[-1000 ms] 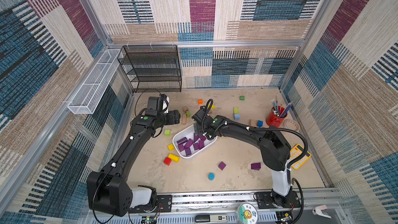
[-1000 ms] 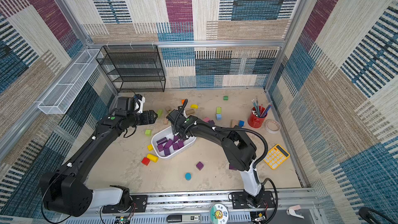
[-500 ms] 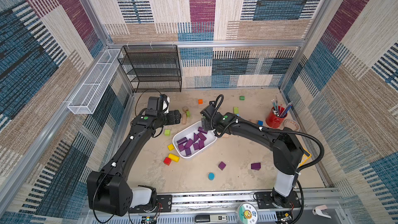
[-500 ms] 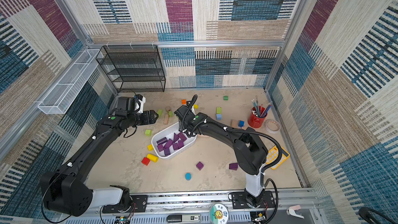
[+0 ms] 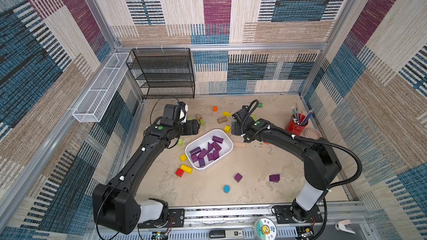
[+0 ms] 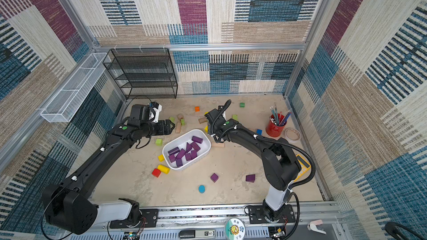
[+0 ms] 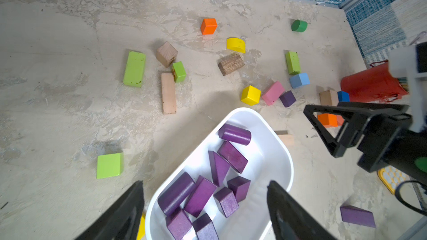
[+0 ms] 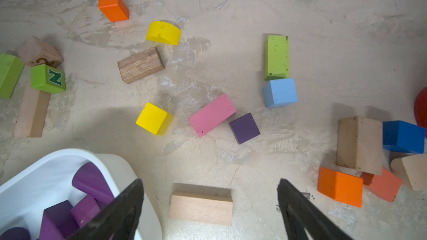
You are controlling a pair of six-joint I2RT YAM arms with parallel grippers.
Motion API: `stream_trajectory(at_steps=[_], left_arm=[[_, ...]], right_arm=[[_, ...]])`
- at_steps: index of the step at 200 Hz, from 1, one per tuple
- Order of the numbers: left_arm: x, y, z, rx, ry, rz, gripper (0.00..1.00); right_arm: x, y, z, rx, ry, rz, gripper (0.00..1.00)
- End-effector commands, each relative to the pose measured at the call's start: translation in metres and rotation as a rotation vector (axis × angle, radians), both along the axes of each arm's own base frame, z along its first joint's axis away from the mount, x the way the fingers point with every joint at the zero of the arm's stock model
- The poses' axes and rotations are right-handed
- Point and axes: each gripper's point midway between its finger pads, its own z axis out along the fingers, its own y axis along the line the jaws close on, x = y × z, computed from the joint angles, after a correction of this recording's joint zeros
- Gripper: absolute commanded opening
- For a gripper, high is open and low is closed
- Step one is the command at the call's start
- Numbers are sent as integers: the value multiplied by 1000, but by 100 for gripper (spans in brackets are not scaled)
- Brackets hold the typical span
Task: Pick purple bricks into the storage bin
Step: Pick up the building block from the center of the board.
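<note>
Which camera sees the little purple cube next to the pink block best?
The right wrist view: the purple cube is big, sharp and right beside the pink block. The left wrist view shows it smaller. Neither top view shows it.

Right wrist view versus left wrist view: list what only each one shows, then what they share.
Only the right wrist view shows the letter N on the small green cube and a rounded plain-wood piece beside the blue cube. Only the left wrist view shows the large lime cube, the purple wedge lying on the table and the yellow calculator. Both show the storage bin holding purple bricks, the loose purple cube beside the pink bar, and the lone orange cube.
</note>
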Motion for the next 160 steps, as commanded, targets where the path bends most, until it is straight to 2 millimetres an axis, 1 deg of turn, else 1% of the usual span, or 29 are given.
stream_trajectory(at_steps=[1, 44, 67, 87, 106, 120, 143, 160], left_arm=[[-2, -9, 3, 15, -28, -36, 85], [-11, -23, 6, 32, -44, -82, 85], [-12, -26, 7, 34, -49, -92, 85], [-13, -26, 7, 35, -51, -95, 85], [-13, -26, 8, 35, -53, -99, 85], [-14, -27, 7, 34, -52, -103, 85], [-13, -27, 8, 33, -55, -104, 85], [-14, -28, 8, 33, -53, -107, 85]], right_arm=[[8, 0, 0, 47, -16, -17, 91], [11, -14, -18, 91, 29, -72, 89], [15, -21, -25, 105, 42, -103, 87], [19, -25, -31, 79, 50, -95, 84], [24, -28, -32, 33, 45, -59, 81], [26, -27, -28, 14, 41, 5, 78], [29, -26, -22, -29, 27, 112, 78], [29, -22, -23, -47, 33, 192, 79]])
